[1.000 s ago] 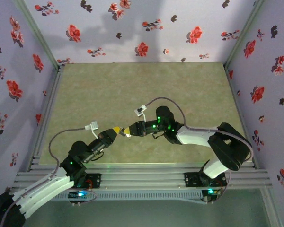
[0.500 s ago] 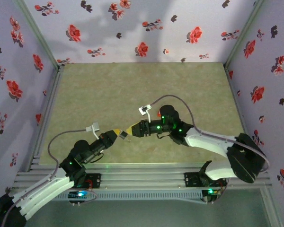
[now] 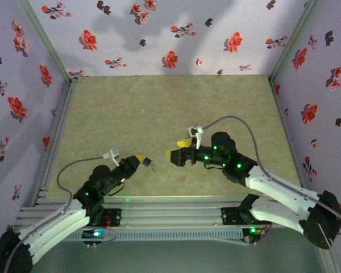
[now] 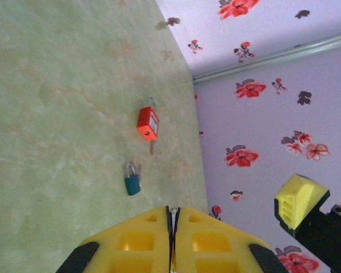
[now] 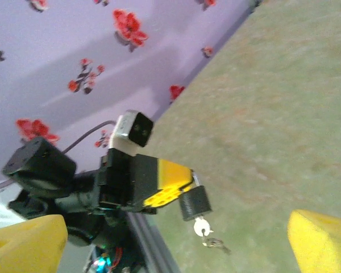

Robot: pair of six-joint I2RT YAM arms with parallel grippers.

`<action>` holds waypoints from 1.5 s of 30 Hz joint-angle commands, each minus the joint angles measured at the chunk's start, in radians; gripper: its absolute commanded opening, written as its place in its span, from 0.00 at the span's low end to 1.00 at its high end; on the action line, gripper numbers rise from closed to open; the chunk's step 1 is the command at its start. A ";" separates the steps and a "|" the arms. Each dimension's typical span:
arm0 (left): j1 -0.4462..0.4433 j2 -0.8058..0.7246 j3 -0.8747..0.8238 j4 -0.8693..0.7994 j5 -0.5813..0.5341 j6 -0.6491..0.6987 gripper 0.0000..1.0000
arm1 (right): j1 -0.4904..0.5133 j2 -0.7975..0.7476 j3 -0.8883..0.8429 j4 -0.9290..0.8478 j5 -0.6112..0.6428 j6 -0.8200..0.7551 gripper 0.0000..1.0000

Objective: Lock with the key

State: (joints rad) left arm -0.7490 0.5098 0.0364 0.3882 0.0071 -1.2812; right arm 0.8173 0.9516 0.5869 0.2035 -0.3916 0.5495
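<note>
My left gripper (image 3: 140, 158) is shut on the shackle of a small black padlock (image 5: 194, 202), which hangs off its yellow fingertips above the table. A silver key (image 5: 202, 227) sticks out of the padlock's underside, with a key ring dangling below it. In the left wrist view, the left gripper (image 4: 173, 210) pinches a thin strip of metal between closed yellow pads. My right gripper (image 3: 177, 149) stands open a short way right of the padlock (image 3: 149, 163) and holds nothing. Its yellow fingers (image 5: 324, 242) frame the right wrist view wide apart.
An orange padlock (image 4: 148, 123) and a teal padlock (image 4: 132, 182) lie on the green table top (image 3: 159, 108) near the floral wall. Metal rails (image 3: 170, 216) run along the near edge. Floral walls enclose three sides.
My right gripper has opened, let go of the key and pulled back to the right. The key stays in the padlock. The left gripper has hardly moved.
</note>
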 commanded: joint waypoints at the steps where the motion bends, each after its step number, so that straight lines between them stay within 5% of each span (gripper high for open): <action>1: 0.015 0.055 0.044 0.093 -0.012 -0.026 0.00 | -0.009 -0.035 -0.062 0.026 0.132 0.002 0.99; 18: 0.054 0.418 0.134 0.406 0.065 -0.056 0.00 | -0.018 0.066 -0.101 0.168 0.024 0.132 0.98; 27: 0.063 0.508 0.141 0.511 0.083 -0.081 0.00 | -0.017 0.213 -0.077 0.254 -0.080 0.192 0.79; 45: 0.063 0.520 0.138 0.550 0.100 -0.091 0.00 | -0.018 0.354 -0.068 0.401 -0.135 0.260 0.61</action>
State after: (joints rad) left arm -0.6933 1.0225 0.1547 0.8639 0.0906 -1.3605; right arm 0.8047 1.3022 0.5011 0.5304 -0.5098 0.7910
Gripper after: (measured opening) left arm 0.087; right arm 0.621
